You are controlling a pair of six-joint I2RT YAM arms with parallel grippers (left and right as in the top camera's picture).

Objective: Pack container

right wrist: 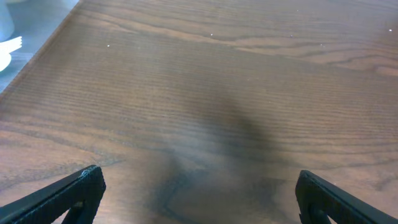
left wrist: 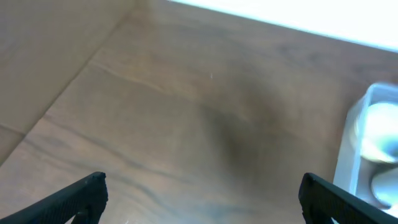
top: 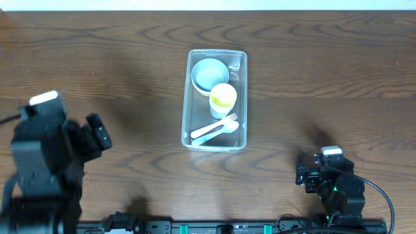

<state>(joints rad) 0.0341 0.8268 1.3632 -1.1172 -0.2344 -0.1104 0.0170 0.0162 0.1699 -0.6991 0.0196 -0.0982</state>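
The clear rectangular container (top: 186, 110) stands at the middle of the table. Inside it are a pale blue bowl (top: 209, 73) at the far end, a yellow cup (top: 223, 97) beside it, and a white fork (top: 218, 125) and spoon (top: 209, 138) at the near end. The container's corner also shows at the right edge of the left wrist view (left wrist: 367, 134). My left gripper (left wrist: 202, 198) is open and empty over bare wood, well left of the container. My right gripper (right wrist: 199, 193) is open and empty near the front right, away from the container.
The dark wooden table (top: 325, 78) spreads all round the container. A pale strip runs along the table's far edge (top: 208, 4). The fork's tines show at the top left of the right wrist view (right wrist: 11, 45).
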